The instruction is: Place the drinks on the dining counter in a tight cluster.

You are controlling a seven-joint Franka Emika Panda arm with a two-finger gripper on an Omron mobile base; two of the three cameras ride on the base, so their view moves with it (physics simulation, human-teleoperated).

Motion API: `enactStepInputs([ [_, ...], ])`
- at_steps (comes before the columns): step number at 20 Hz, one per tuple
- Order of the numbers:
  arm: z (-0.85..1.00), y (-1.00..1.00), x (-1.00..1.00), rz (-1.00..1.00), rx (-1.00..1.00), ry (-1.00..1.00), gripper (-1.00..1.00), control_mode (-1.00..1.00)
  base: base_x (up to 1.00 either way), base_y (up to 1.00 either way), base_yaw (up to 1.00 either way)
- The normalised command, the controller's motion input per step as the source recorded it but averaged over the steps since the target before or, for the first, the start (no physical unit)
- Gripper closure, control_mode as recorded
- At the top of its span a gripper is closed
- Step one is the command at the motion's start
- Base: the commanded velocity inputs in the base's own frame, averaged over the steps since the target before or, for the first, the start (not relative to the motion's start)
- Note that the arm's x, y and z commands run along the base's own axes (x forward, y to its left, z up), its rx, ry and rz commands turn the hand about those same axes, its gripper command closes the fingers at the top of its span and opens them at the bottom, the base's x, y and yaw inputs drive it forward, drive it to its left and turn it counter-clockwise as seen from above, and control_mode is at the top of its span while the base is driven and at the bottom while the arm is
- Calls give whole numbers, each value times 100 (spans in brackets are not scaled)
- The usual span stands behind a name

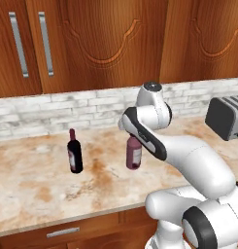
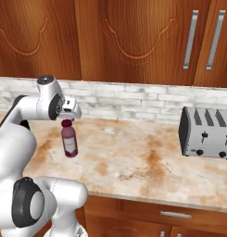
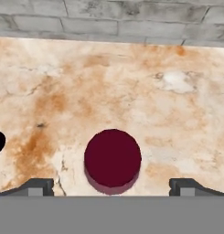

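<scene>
Standing upright, the maroon juice bottle shows its round dark cap between spread, empty fingers.

A dark wine bottle with a red neck is standing upright on the marbled counter. Well apart to its right, a wider maroon juice bottle with a pale label is also standing upright, its round cap facing up.

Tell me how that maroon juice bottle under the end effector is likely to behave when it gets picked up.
The maroon juice bottle stands upright and taller than wide, so an off-centre nudge could probably tip it. Its round cap suggests a round body that might roll if it falls. Its surface looks smooth, possibly slippery. The end effector is open, straddling it.
</scene>
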Motion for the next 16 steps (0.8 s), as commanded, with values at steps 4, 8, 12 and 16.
enactStepInputs([
  [4,-2,0,21,0,0,1,-100,-100,0,0,0],
  [8,-2,0,6,0,0,2,-100,-100,0,0,0],
  [12,-20,0,0,0,0,3,-100,-100,0,0,0],
  [16,-41,0,0,0,0,3,-100,-100,0,0,0],
])
